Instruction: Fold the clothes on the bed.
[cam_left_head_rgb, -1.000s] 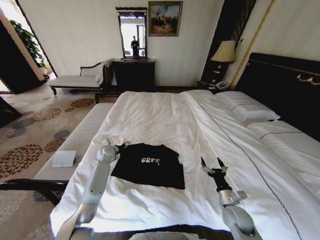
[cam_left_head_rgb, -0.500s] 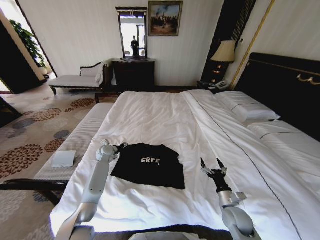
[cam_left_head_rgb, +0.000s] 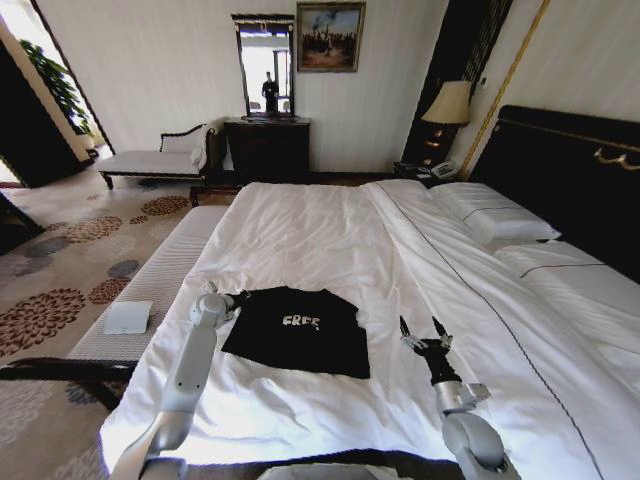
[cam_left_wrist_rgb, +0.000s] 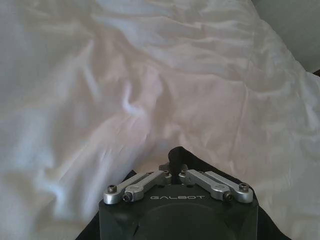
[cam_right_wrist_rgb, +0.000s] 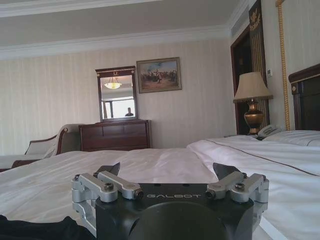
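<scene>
Black cotton against all that white: the T-shirt (cam_left_head_rgb: 300, 330) lies flat on the near part of the bed (cam_left_head_rgb: 330, 235), its white "FREE" lettering facing up, looking already squared off with the side parts tucked in, though I cannot be sure of that from where I stand. The left end effector (cam_left_head_rgb: 232, 295) sits right at the shirt's far left corner, and in the left wrist view its fingers (cam_left_wrist_rgb: 175, 155) are drawn together on a small nub of dark cloth, so it seems to be pinching the shirt's edge there. The right end effector (cam_left_head_rgb: 420, 328) hovers over the white sheet just beside the shirt's right edge, apart from it, its two dark fingertips (cam_right_wrist_rgb: 109, 169) spread wide and holding nothing; a sliver of the black cloth shows low in the right wrist view.

My guess is that the fold is mid-way: one corner is gripped and the other is waiting to be taken. The next move would call for the right arm to reach in to the shirt's far right corner and close on the fabric, so that both corners can be lifted together and carried toward the near hem. It would need a grip on the shirt alone, since the loose sheet below could easily be caught up too.
</scene>
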